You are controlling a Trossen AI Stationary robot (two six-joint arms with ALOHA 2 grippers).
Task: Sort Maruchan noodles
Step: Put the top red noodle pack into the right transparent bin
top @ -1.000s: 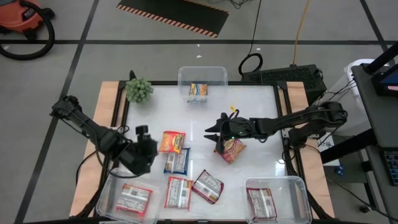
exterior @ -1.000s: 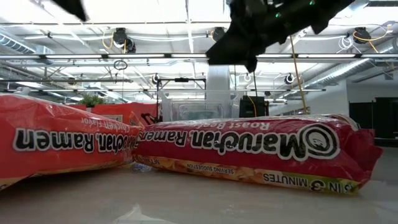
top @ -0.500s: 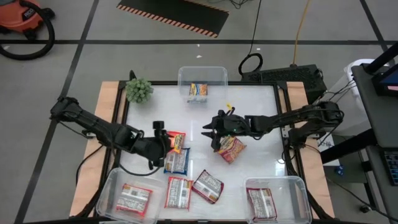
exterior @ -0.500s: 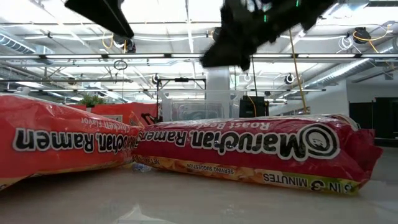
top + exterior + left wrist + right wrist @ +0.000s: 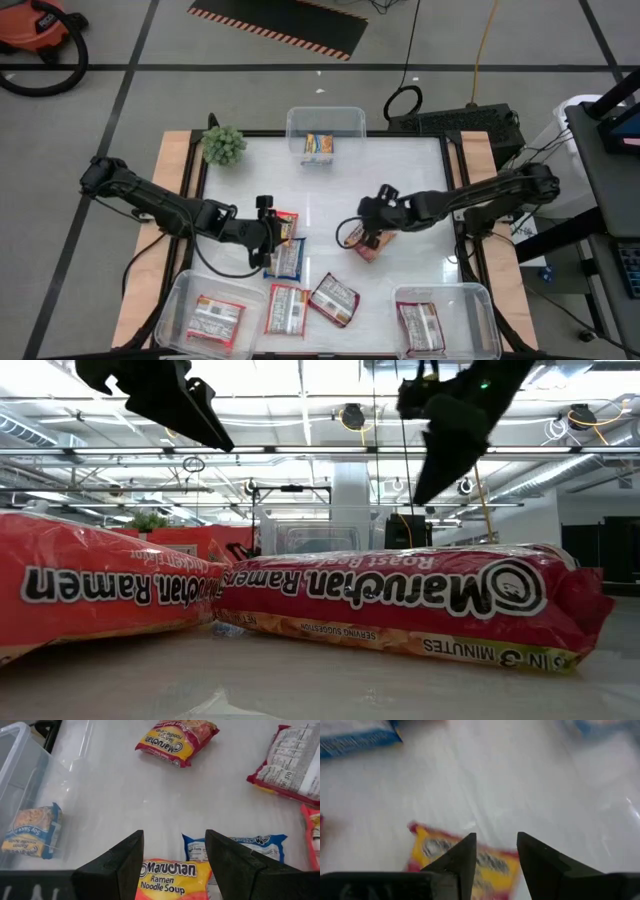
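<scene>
We see left pincer (image 5: 172, 865) wide over orange Maruchan packet (image 5: 173, 880), frame bottom centre; right pincer (image 5: 496, 852) parted above yellow-red packet (image 5: 427, 851).

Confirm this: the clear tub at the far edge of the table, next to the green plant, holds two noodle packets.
Not quite. The clear tub at the far edge, next to the green plant, holds only one noodle packet, an orange and blue one. The high view shows it lying alone inside the tub.
</scene>
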